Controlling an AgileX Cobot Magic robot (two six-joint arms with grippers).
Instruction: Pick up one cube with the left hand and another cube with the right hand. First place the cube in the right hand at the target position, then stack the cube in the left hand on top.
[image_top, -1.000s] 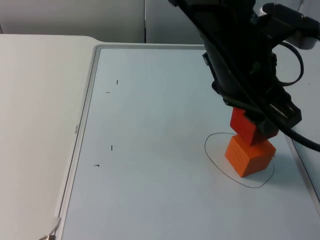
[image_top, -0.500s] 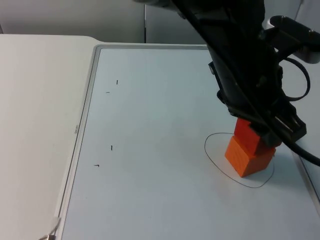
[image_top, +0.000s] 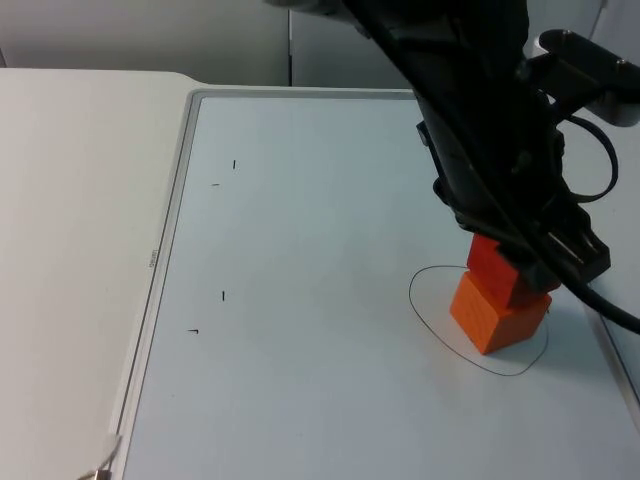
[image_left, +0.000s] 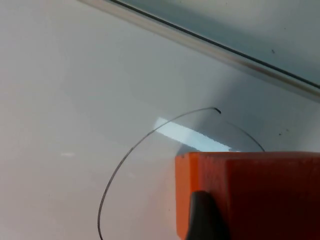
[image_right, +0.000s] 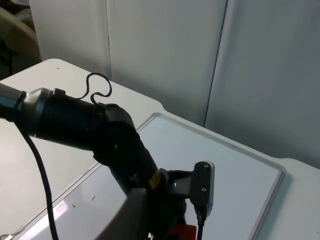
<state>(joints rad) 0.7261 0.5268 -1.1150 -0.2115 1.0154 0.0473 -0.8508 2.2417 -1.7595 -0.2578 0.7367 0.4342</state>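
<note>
While clamped in the left claw (image_top: 525, 268), upper cube (image_top: 497, 266) atop lower cube (image_top: 490, 318); no legible writing.

A white board (image_top: 300, 300) with a pale raised frame is lying on the white table top (image_top: 70, 250), taking up most of it. Four small black tick marks (image_top: 223, 295) are sitting on the board's left part. A grey partition wall (image_top: 150, 30) is standing behind the table's far edge.
</note>
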